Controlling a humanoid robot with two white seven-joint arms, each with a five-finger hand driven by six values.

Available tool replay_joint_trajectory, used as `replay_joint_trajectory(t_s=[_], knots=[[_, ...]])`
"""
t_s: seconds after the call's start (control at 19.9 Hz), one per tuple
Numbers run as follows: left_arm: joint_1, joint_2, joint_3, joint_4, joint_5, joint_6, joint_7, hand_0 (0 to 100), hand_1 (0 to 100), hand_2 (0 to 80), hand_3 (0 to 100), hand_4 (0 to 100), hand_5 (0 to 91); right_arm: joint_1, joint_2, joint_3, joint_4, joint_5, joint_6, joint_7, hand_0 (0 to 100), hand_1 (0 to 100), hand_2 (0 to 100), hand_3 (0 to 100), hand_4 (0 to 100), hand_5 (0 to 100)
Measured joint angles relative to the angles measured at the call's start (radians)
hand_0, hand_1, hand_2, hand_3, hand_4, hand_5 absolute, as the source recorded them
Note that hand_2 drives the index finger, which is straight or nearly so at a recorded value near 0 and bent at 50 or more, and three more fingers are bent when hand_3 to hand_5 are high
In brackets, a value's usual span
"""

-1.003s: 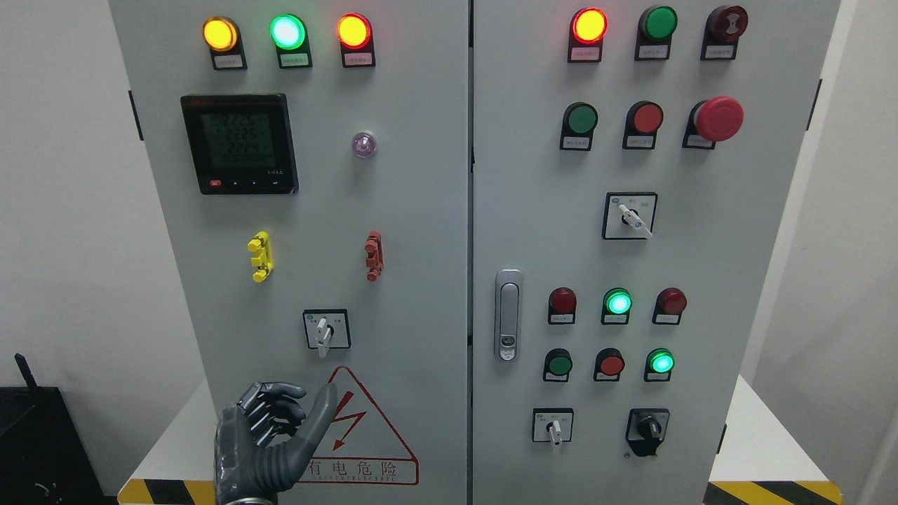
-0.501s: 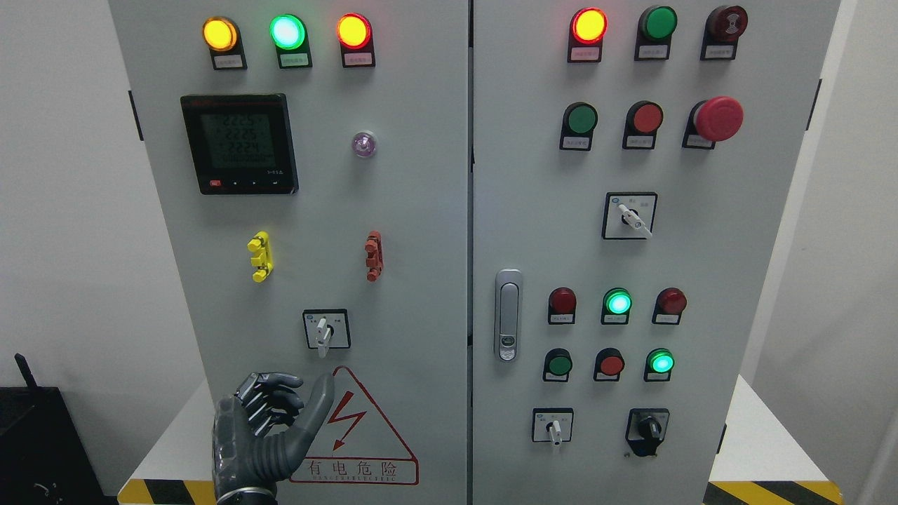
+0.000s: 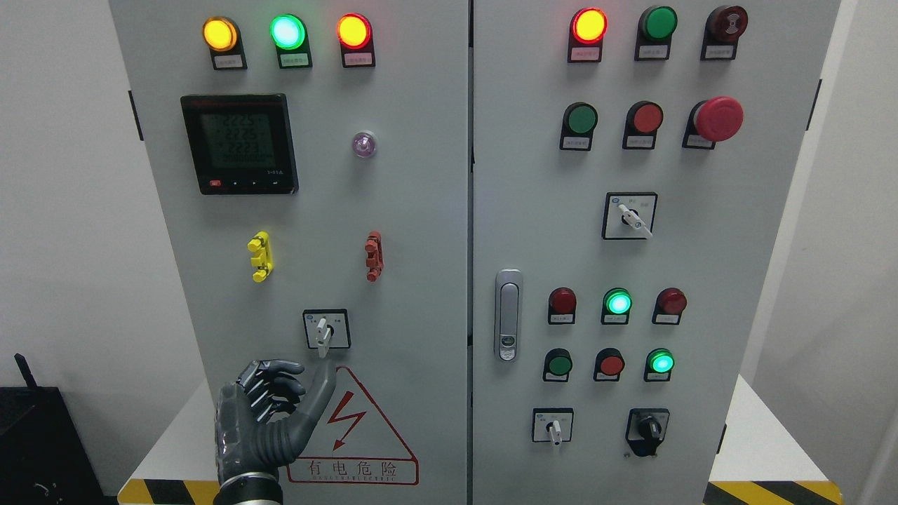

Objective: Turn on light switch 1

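On the left cabinet door, a small rotary selector switch [image 3: 323, 332] sits in a black-framed square, its white handle pointing straight down. My left hand [image 3: 309, 376], dark grey, rises from the bottom edge just below and left of that switch. Its four fingers [image 3: 270, 384] are curled toward the palm and hold nothing. The thumb sticks up, and its tip is a short gap under the switch handle, over the top of the red warning triangle [image 3: 354, 438]. My right arm does not show.
The left door carries a meter display [image 3: 238, 144], yellow [image 3: 260, 256] and red [image 3: 374, 256] clips and three lit lamps on top. The right door has a latch handle [image 3: 508, 314], push buttons, lamps, a red mushroom button [image 3: 718, 118] and more selector switches [image 3: 629, 216].
My left hand has risen a little toward the selector switch, bringing the thumb tip closer beneath its handle. The switch handle has not turned.
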Motion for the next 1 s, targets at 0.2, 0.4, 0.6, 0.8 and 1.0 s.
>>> replay_joint_trajectory(t_s=[0.2, 0.4, 0.6, 0.8, 1.0], knots=[[-0.011, -0.004, 0.002, 0.006, -0.003, 0.012, -0.002, 2, 72, 55.8, 79, 78, 66.0, 0.000, 0.000, 0.000, 0.000, 0.000, 0.000, 0.000, 30, 0, 0, 0, 0, 0], [-0.018, -0.008, 0.003, 0.011, -0.004, 0.024, 0.003, 3, 72, 55.7, 79, 78, 65.7, 0.000, 0.000, 0.000, 0.000, 0.000, 0.000, 0.000, 30, 0, 0, 0, 0, 0], [-0.028, -0.011, 0.004, 0.015, -0.006, 0.033, 0.004, 4, 72, 55.3, 79, 78, 65.7, 0.000, 0.000, 0.000, 0.000, 0.000, 0.000, 0.000, 30, 0, 0, 0, 0, 0], [-0.037, -0.013, 0.004, 0.017, -0.006, 0.048, 0.006, 6, 73, 55.2, 79, 78, 65.7, 0.000, 0.000, 0.000, 0.000, 0.000, 0.000, 0.000, 30, 0, 0, 0, 0, 0], [-0.047, -0.015, 0.004, 0.022, -0.008, 0.054, 0.006, 7, 73, 55.2, 79, 78, 65.6, 0.000, 0.000, 0.000, 0.000, 0.000, 0.000, 0.000, 30, 0, 0, 0, 0, 0]])
